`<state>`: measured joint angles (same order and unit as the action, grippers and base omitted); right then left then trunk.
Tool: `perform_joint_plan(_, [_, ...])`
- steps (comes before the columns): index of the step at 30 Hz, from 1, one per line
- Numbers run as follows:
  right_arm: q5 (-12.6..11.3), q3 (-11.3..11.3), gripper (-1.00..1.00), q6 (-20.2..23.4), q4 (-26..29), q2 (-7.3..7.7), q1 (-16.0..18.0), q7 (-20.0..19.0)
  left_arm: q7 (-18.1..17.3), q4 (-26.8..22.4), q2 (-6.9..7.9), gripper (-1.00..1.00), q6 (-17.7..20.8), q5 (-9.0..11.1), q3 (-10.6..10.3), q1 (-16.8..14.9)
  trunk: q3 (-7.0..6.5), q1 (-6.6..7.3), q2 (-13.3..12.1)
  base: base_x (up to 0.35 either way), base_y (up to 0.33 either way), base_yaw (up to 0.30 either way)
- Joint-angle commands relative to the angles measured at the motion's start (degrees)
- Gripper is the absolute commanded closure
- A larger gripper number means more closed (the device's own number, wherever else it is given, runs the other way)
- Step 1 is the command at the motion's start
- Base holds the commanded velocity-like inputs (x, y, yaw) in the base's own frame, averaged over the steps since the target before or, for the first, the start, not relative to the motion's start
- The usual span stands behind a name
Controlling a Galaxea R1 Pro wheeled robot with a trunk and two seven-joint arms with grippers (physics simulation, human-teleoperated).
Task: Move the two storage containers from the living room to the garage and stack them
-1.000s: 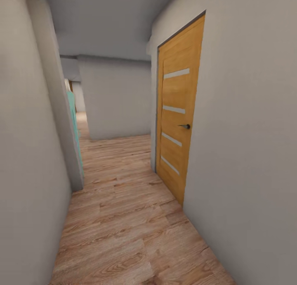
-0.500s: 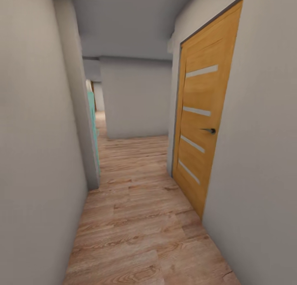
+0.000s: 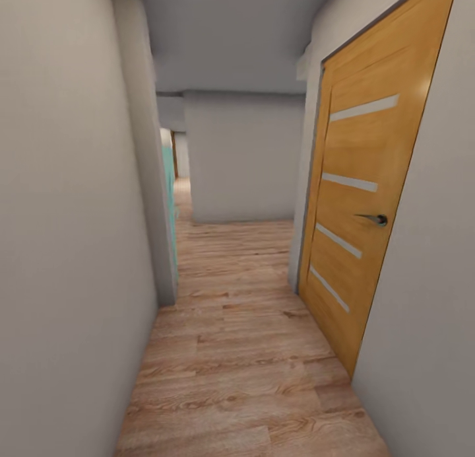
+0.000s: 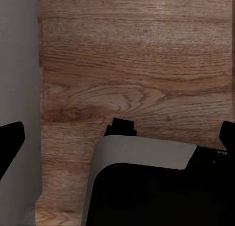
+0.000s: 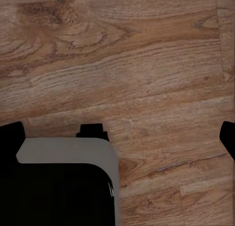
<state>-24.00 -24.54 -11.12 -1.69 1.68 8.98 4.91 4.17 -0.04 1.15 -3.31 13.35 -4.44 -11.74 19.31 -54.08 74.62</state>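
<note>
The two storage containers and the garage are out of view. I am in a narrow corridor with light wood-plank flooring (image 3: 244, 351). My left gripper (image 4: 118, 138) hangs over the planks, its black fingertips (image 4: 11, 140) far apart at the picture's edges with nothing between them. My right gripper (image 5: 120, 135) also stands open and empty above the wood, its fingertips (image 5: 11, 133) spread wide. Under each wrist camera a part of my own grey and black body (image 4: 147, 182) shows.
A closed orange wooden door (image 3: 369, 199) with a dark handle (image 3: 377, 219) is close on the right. A grey wall (image 3: 66, 246) runs along the left to a corner (image 3: 155, 212), with a teal panel (image 3: 170, 193) behind it. A pale wall (image 3: 244, 160) closes the corridor ahead.
The whole head view has shifted: the camera has moved forward along the corridor, so the orange door looks bigger and further right. Nothing was picked up or let go.
</note>
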Motion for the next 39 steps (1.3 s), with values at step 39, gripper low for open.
perform_joint_plan(39, [-0.26,-0.59,-1.0,-0.36,-0.16,0.17,0.07,0.43,0.05,0.04,0.08,-1.0,0.06,0.54,-0.48,-0.04,0.07,-0.03,0.04,0.307,-0.093,0.057])
